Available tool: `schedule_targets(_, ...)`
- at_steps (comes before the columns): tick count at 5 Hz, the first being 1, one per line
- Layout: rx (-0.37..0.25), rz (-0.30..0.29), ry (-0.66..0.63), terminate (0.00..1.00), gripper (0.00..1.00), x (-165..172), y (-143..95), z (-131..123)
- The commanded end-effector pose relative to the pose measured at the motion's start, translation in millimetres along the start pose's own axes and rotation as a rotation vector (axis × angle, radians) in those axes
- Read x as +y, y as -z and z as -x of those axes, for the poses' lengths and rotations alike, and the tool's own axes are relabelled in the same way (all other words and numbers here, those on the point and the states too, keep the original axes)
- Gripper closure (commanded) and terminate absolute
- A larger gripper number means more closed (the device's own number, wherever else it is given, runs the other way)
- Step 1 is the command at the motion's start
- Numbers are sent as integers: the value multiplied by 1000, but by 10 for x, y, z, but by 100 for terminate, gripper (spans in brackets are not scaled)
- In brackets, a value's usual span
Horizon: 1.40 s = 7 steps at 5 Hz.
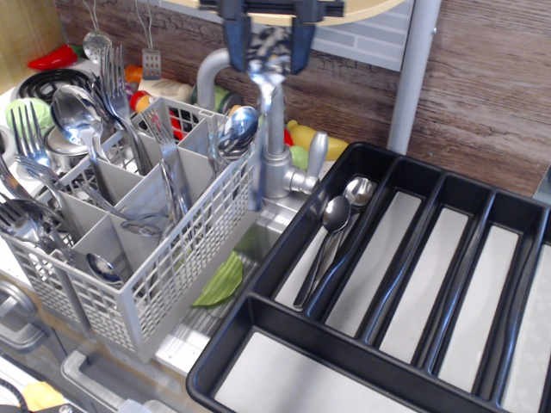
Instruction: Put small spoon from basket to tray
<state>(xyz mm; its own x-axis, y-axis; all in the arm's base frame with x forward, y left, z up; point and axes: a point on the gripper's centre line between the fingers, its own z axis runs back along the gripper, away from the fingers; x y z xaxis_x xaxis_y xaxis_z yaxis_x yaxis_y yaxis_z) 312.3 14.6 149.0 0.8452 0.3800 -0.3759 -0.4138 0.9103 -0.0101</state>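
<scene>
My gripper (267, 36) is at the top centre, above the faucet, between the basket and the tray. It is shut on the small spoon (263, 120), gripping it by the bowl, and the slim handle hangs straight down, blurred. The spoon is clear of the light grey basket (185, 258), which stands at the left with several forks and larger spoons (76, 116) upright in it. The black tray (284, 251) lies at the right, and two spoons (334, 215) lie in its leftmost long compartment.
A silver faucet (277, 168) rises between basket and tray, just behind the hanging spoon. A grey post (411, 77) stands behind the tray. A wooden shelf edge (362, 10) is just above the gripper. A green object (222, 284) lies in the sink below.
</scene>
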Motion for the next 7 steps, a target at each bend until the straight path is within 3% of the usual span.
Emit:
schedule_targets(1,-66,44,31,0,100,-159,94,-93)
schedule_targets(2,-56,44,49,0,100,-190,322,-229)
schedule_targets(4,57,91,69,0,100,-140,745,-400)
schedule_targets(5,44,116,111,0,100,-135,994,-495)
schedule_targets(6,-53,118,130,0,0,-143,1013,-459)
schedule_targets(7,-53,118,130,0,0,-143,1013,-459)
